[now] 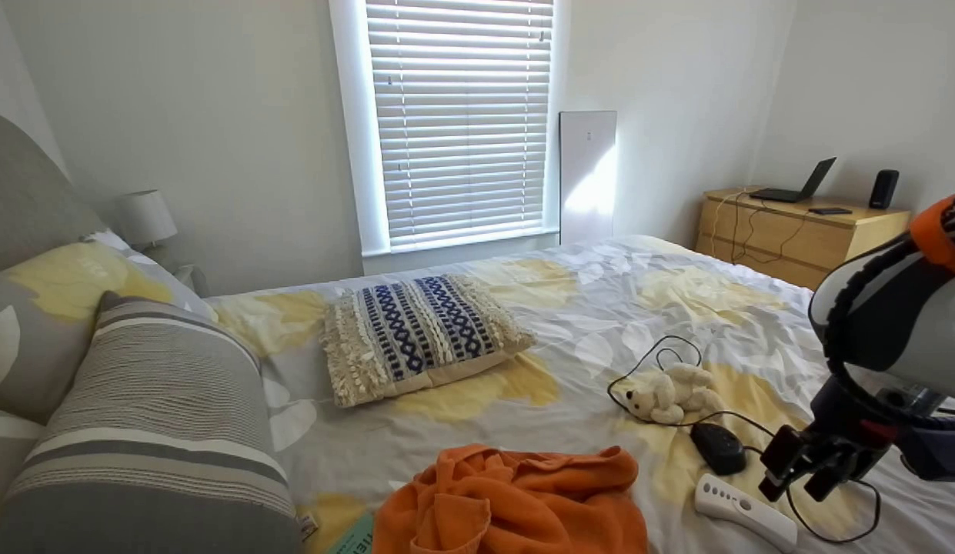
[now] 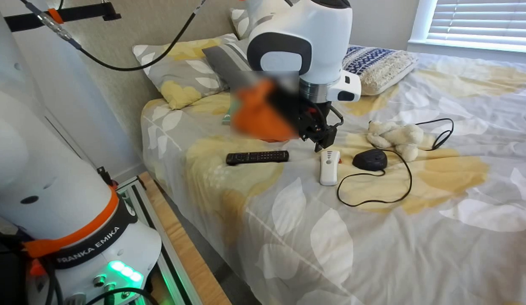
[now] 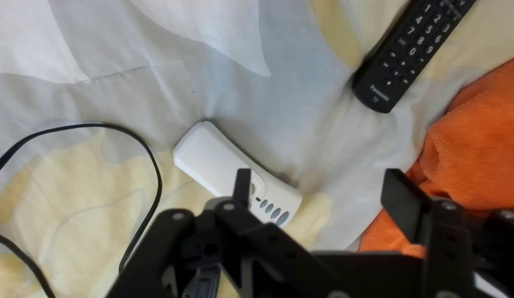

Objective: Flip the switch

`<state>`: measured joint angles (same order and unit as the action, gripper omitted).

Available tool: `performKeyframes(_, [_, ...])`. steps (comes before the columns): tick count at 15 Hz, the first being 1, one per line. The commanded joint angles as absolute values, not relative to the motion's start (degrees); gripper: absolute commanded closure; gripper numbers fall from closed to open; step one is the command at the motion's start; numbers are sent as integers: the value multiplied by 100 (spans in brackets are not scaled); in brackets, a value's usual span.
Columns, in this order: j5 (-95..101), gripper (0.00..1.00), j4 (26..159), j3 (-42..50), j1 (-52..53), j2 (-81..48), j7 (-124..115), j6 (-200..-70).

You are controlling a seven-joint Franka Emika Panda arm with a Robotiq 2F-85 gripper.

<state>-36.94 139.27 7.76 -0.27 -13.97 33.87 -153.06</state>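
A black device with a black cord (image 1: 718, 448) lies on the bed and may be the switch. It also shows in an exterior view (image 2: 370, 159), and a part of it peeks out behind the gripper in the wrist view (image 3: 202, 284). My gripper (image 3: 317, 186) is open and empty, pointing down above the bed. It also shows in both exterior views (image 1: 800, 475) (image 2: 321, 142). One finger overlaps a white remote (image 3: 213, 157) in the wrist view; the black device lies off to that finger's side. The white remote also shows in both exterior views (image 1: 742, 509) (image 2: 329, 169).
A black TV remote (image 2: 257, 157) lies near the bed's edge, also in the wrist view (image 3: 410, 54). An orange cloth (image 1: 523, 500) lies beside the gripper. A white plush toy (image 1: 673, 394) lies by the black device. Looped cord (image 2: 375, 201) runs over the bed.
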Motion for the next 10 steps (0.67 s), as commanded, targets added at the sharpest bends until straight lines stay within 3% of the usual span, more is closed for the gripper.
performKeyframes(1, [-3939, 49, 13508, 691, -86, -1900, 3485, -15483])
performKeyframes(4, [-3911, 73, 13231, 713, -99, -2193, 3430, -15452])
performKeyframes(7, [-3484, 95, 13090, 184, -671, -2414, 3067, -15516])
performKeyframes(10, [-3241, 100, 12973, 32, -898, -2629, 2816, -15567])
